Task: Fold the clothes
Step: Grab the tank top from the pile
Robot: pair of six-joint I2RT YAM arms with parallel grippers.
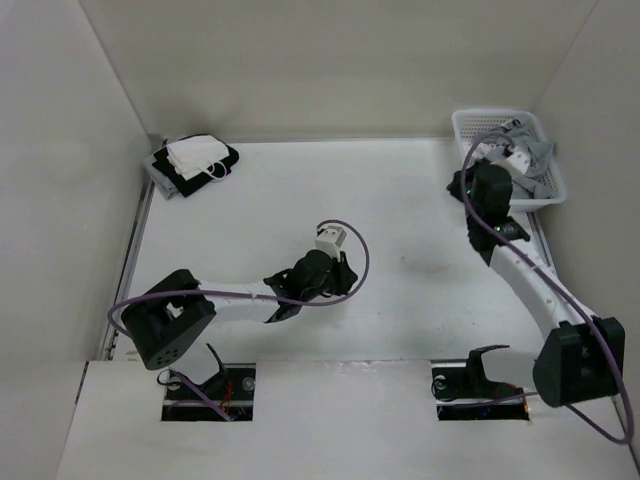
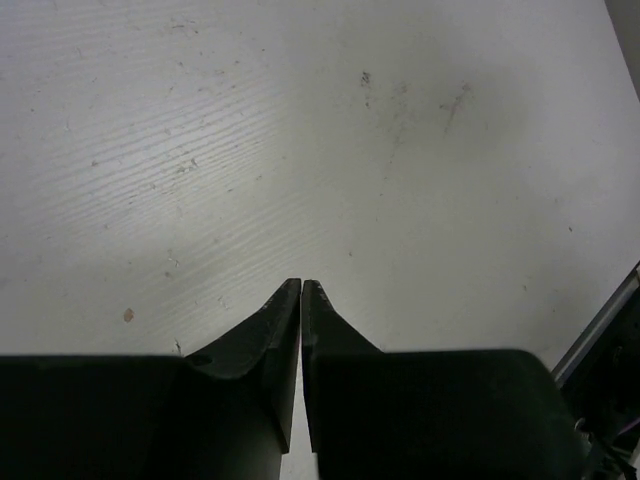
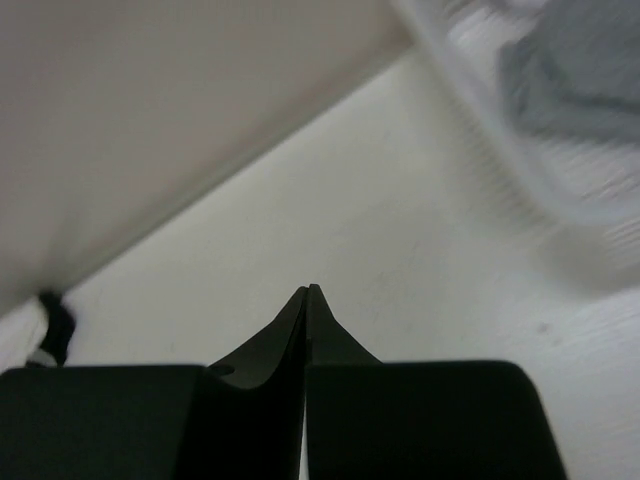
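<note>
- Left wrist view: my left tool point(image 2: 301, 285) is clenched, tips together with nothing between them. It hangs over bare desk point(image 2: 300, 150). No cloth shows here, so I judge this arm has no part in the step in hand and should keep clear of the middle.
- Right wrist view: my right tool point(image 3: 307, 290) is clenched too, and empty. The basket point(image 3: 470, 90) lies up and to the right, blurred, with the grey T-shirt point(image 3: 575, 80) inside it. My tips point past its near wall toward the back wall point(image 3: 150, 120), not at the cloth.
- Top view: the T-shirt sits bunched in the basket at the far right corner of the desk, with my right wrist just beside the basket's left side. The left tool is near the desk's centre. A black-and-white stack of clothes point(image 1: 195, 162) lies in the far left corner, well apart.
- My judgement: the step is fetching the shirt. I should release the right tool first and swing it over the rim. Then I descend onto a raised fold and pinch cloth only, never the basket mesh. After that I lift straight up until the hem clears the rim, so the light basket is not dragged along.
</note>
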